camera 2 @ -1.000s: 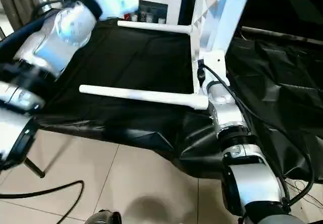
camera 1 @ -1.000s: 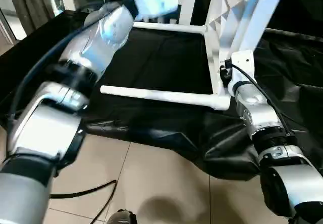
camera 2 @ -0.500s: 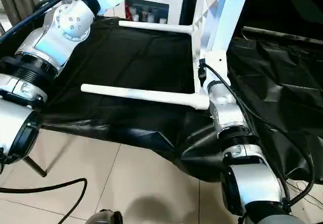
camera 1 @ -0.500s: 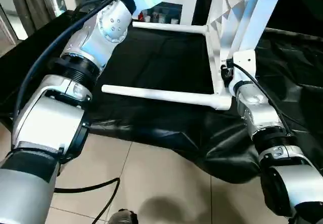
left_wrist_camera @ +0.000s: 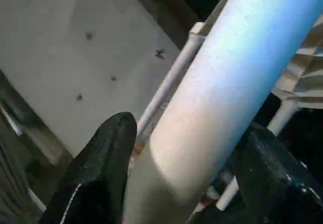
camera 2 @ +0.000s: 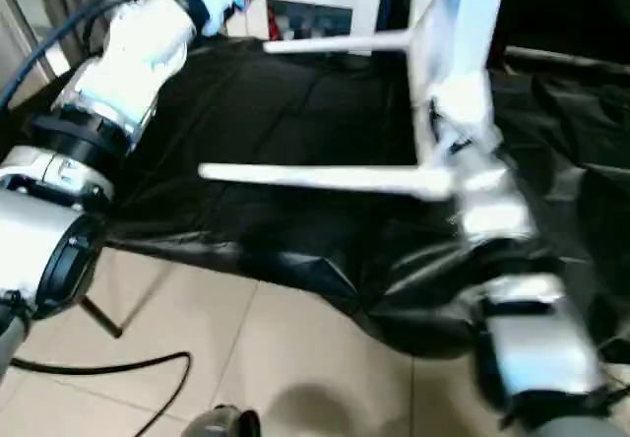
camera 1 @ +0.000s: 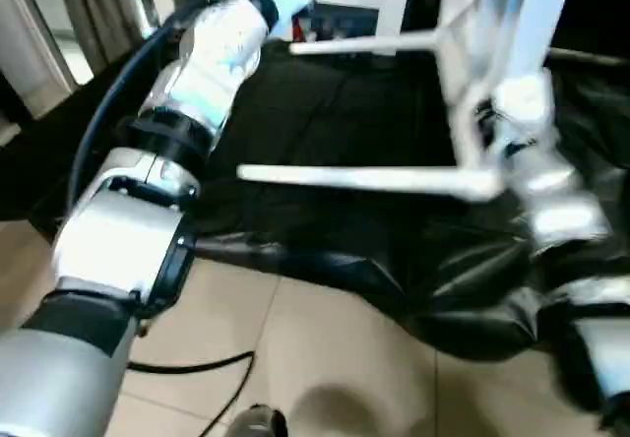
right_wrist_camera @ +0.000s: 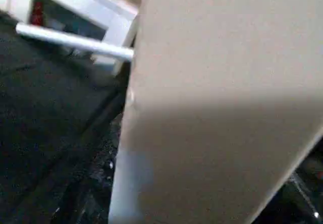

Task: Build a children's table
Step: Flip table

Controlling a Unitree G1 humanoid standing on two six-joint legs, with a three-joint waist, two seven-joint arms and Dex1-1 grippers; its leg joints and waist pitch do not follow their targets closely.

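On black-draped tabletop [camera 1: 325, 122], kids' table [camera 1: 472, 73] stands on edge, two legs [camera 1: 364, 175] pointing left. Left tool [left_wrist_camera: 186, 148] clenched on upper leg [left_wrist_camera: 227, 77]; right tool's state: can't tell.

The black-draped work table [camera 1: 325, 112] carries the white tabletop [camera 1: 463, 112], seemingly on edge, legs level above.

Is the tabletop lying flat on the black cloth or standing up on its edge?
On edge. The tabletop rises steeply from the black-draped table, and two attached legs jut out sideways, level above the cloth.
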